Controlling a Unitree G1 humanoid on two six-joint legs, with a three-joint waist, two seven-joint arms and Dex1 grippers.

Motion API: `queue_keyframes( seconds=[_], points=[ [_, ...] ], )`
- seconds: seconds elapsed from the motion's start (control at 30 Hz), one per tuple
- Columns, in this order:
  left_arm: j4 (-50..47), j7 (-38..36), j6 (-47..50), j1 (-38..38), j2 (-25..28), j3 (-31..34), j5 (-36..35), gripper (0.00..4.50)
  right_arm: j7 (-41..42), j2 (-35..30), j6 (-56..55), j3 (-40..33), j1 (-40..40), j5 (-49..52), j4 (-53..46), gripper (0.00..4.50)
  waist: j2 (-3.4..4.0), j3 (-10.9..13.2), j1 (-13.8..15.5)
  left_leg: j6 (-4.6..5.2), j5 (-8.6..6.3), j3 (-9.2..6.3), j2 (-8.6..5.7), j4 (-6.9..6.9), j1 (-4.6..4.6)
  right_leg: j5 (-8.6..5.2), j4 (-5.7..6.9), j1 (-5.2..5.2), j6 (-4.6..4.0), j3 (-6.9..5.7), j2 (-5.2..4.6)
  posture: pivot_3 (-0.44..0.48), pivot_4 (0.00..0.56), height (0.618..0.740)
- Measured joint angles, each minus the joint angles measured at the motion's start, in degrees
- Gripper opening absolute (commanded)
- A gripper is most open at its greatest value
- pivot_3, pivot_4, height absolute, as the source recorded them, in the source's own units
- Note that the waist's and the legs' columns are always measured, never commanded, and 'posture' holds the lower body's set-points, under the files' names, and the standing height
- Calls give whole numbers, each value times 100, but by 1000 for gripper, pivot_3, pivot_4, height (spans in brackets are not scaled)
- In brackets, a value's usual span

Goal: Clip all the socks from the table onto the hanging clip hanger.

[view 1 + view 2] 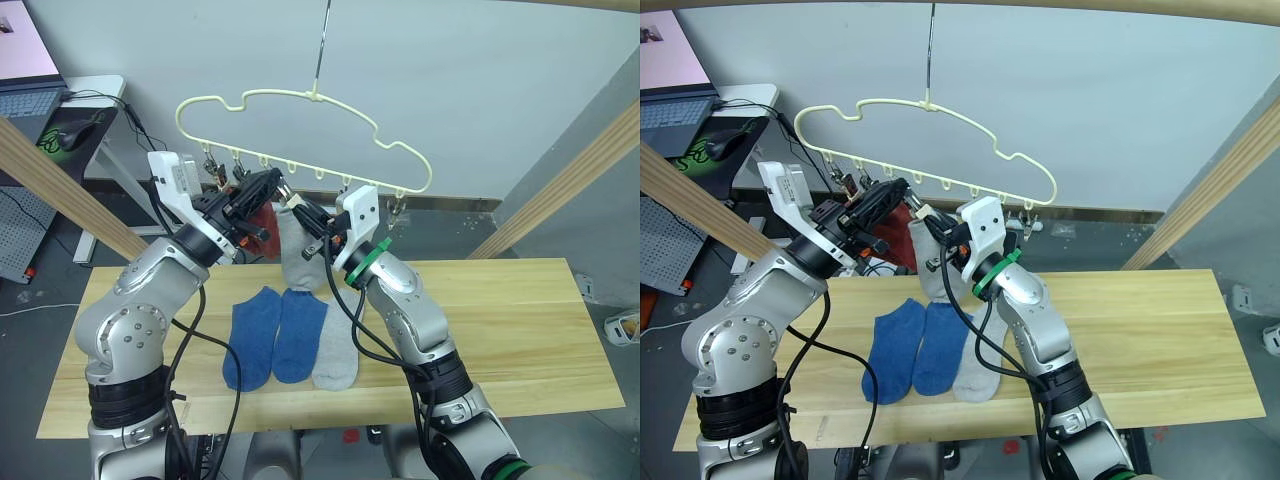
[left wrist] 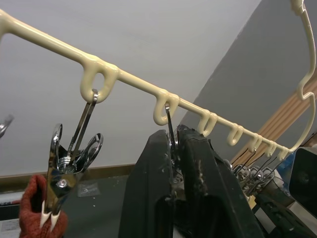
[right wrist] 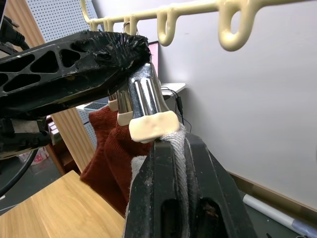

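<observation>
- While the hanger [image 1: 300, 140] hung above the table [image 1: 520, 320], the left gripper [image 1: 272, 186] pinched a metal clip [image 3: 143, 99].
- Just right of it, the right gripper [image 1: 308, 232] gripped a grey sock [image 1: 297, 255] at that clip's tip.
- Below lay two blue socks [image 1: 272, 335] and another grey sock [image 1: 338, 345].

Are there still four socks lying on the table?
No, three socks lie on the table: two blue socks and one grey sock.

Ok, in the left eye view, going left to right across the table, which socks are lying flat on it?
Blue sock → second blue sock → light grey sock, lying side by side on the table.
</observation>
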Motion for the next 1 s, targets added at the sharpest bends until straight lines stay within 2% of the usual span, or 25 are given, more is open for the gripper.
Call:
queue_keyframes(
  seconds=[0.17, 0.23, 0.47, 0.6, 0.8, 1.0],
  points=[
    [-1, 64, 110, 3, 0, -38, -223, 2748, 77, 1, -5, 84, -4, 41, -6, 0, 0, -1, 19, -1, 1, -3, 0, 1, 0, 0, 2, 1, 0, -2, 0, -57, 293, 738],
    [-14, 74, 151, 7, 0, -72, -268, 3152, 80, 1, -5, 93, -5, 40, -6, 0, 0, -1, 31, -1, 2, -3, -1, 2, 0, 0, 3, 1, 0, -2, 0, -57, 293, 738],
    [-226, 210, 298, 107, 49, -137, -532, 3152, 80, -10, -11, 121, -55, -23, -3, 0, 0, -3, 64, -3, 5, -6, -1, 4, 0, 0, 6, 2, 0, -4, 0, -52, 288, 738],
    [-285, 285, 309, 127, 180, -149, -540, 3186, 50, -41, -14, 150, -91, -192, 6, 1056, 0, -3, 80, -4, 7, -9, -4, 7, 0, 0, 12, 2, 0, -4, 0, -54, 287, 738],
    [-373, 298, 306, 324, 392, -150, -532, 3186, -24, -170, -7, 164, -83, -367, 47, 3161, -1, -4, 82, -6, 10, -12, -5, 16, 1, 0, 38, -1, 0, -4, 0, -53, 283, 738],
    [-441, 113, 207, 558, 676, -149, -381, 3186, 9, -507, 177, 212, 162, -434, -174, 3161, 0, -4, 85, -9, 19, -18, -9, 29, 2, -1, 56, -1, -1, -5, 2, -54, 278, 738]
  ],
)
